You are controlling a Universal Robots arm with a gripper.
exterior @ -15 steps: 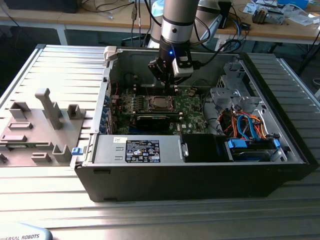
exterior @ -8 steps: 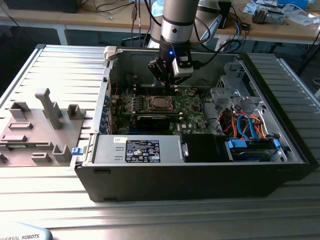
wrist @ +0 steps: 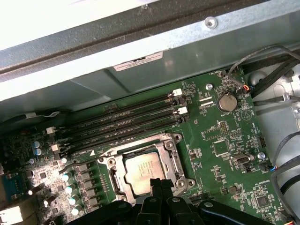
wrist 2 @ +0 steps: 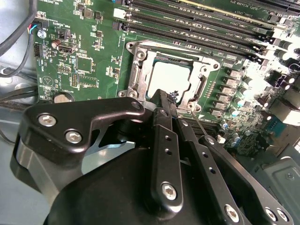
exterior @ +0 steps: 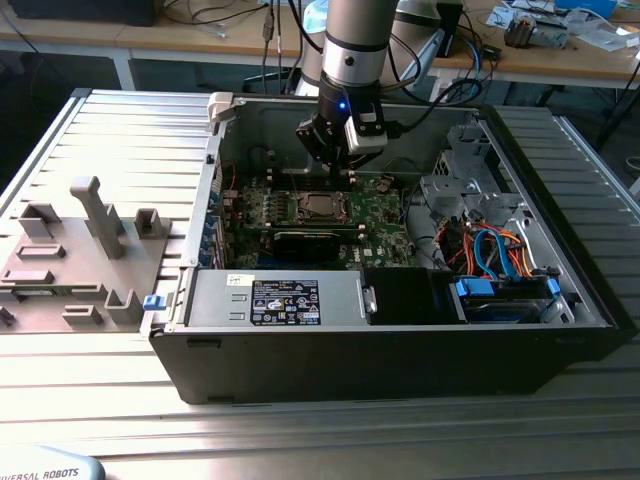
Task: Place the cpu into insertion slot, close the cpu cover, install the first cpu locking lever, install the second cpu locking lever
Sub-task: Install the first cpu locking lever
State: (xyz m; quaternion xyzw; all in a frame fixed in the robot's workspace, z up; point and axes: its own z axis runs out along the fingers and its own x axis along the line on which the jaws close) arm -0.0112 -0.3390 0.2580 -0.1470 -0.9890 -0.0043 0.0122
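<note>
The cpu (wrist 2: 171, 77) lies in the insertion slot (wrist 2: 132, 78) on the green board, its pale metal top facing up. The silvery cpu cover (wrist 2: 140, 55) lies flat around it, framing the chip. In both wrist views my gripper (wrist 2: 168, 99) is shut, the two black fingers pressed together with nothing visible between them, their tips at one edge of the socket. A thin metal lever rod (wrist 2: 198, 123) runs beside the fingers. In the first wrist view the cpu (wrist: 143, 168) sits just beyond the gripper (wrist: 159, 182). In the exterior view the gripper (exterior: 342, 170) hangs over the slot (exterior: 322, 207).
The board sits deep inside an open computer case (exterior: 400, 340). Memory slots (wrist: 126, 117) run along both sides of the socket, and a long memory module stands in those on one side. Cables and a drive cage (exterior: 500, 270) fill the exterior view's right. A grey fixture plate (exterior: 80, 250) lies outside.
</note>
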